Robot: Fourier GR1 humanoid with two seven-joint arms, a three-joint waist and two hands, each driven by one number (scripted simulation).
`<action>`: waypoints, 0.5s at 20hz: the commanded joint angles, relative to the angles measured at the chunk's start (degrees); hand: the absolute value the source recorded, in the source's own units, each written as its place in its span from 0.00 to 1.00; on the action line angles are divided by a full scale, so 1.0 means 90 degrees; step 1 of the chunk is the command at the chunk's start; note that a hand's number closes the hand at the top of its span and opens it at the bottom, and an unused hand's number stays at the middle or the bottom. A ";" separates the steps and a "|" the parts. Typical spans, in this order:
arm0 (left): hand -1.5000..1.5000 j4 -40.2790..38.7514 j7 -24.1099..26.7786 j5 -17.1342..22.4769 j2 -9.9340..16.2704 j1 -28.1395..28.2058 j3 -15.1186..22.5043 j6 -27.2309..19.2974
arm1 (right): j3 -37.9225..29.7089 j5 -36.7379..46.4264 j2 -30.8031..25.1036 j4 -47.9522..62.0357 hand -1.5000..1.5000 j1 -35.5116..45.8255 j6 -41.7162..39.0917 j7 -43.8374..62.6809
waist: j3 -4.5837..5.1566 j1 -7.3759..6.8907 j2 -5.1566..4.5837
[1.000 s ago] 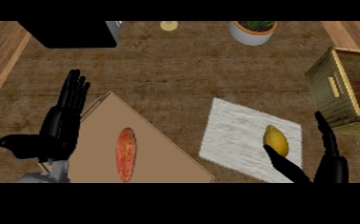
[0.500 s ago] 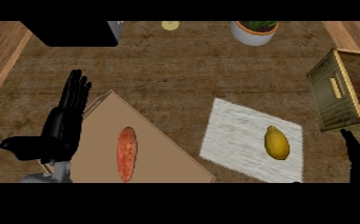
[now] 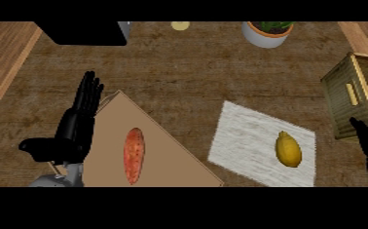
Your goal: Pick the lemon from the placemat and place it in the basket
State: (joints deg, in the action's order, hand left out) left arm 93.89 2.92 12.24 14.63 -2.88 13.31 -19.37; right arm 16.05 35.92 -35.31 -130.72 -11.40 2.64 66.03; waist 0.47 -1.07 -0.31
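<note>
The lemon (image 3: 288, 148) lies on the placemat (image 3: 248, 140), its long axis running away from the robot. The right robot hand (image 3: 358, 129) (barely showing, so I cannot tell its state) sits just to the lemon's right, beside the basket (image 3: 348, 94). The left robot hand (image 3: 78, 121) rests open, well apart.

There is a single head view, looking steeply down from above at the dark brown wood-grain counter top (image 3: 187, 72). It faces away from the robot, whose forearms enter from the lower edge. It stands far enough back to take in the counter from the slatted wooden basket (image 3: 345, 96) at right to the pale wooden strip (image 3: 14, 52) at left.
</note>
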 commanded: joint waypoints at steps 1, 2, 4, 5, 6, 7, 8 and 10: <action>0.50 -0.0125 -0.0039 0.0158 -0.0075 -0.0071 -0.0101 0.0110 | 0.0024 -0.0080 -0.0063 -0.0332 0.00 0.0568 -0.1143 0.1844 | -0.0021 0.0018 0.0008; 0.50 -0.0135 -0.0065 0.0216 0.0168 -0.0119 -0.0330 0.0213 | 0.0203 0.0066 0.0138 0.0045 0.00 0.0701 -0.1046 0.1927 | -0.0018 -0.0066 -0.0010; 0.50 -0.0051 -0.0040 0.0091 0.0019 -0.0064 -0.0126 0.0150 | 0.0145 -0.0061 0.0151 0.0028 0.00 0.0875 -0.1290 0.2067 | -0.0025 -0.0013 0.0007; 0.50 -0.0302 0.0276 0.0119 0.0044 0.0090 -0.0183 0.0302 | 0.0222 -0.0054 0.0124 -0.0003 0.00 0.0862 -0.1418 0.2090 | -0.0019 0.0001 0.0003; 0.50 -0.0203 0.0146 0.0123 0.0049 0.0047 -0.0223 0.0244 | 0.0199 0.0095 0.0326 0.0074 0.00 0.0933 -0.1317 0.2122 | -0.0026 0.0013 0.0014; 0.50 0.0158 0.0036 0.0103 0.0145 0.0277 -0.0155 0.0270 | 0.0116 -0.0053 0.0348 0.0201 0.00 0.0897 -0.1316 0.2024 | -0.0036 -0.0007 0.0030; 0.50 -0.0035 -0.0051 0.0216 0.0161 -0.0072 -0.0393 0.0296 | 0.0290 0.0187 0.0527 0.0232 0.00 0.0841 -0.1162 0.1935 | -0.0039 0.0062 0.0027; 0.50 0.0038 -0.0074 -0.0002 0.0027 0.0074 -0.0160 0.0145 | 0.0192 0.0085 0.0612 0.0418 0.00 0.0951 -0.1329 0.1864 | -0.0042 0.0059 0.0027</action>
State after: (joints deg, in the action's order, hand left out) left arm 93.74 3.19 12.96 15.10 -2.08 11.74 -17.65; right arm 17.28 36.68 -32.10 -128.23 -5.45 -4.36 70.72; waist 0.20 -0.90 -0.13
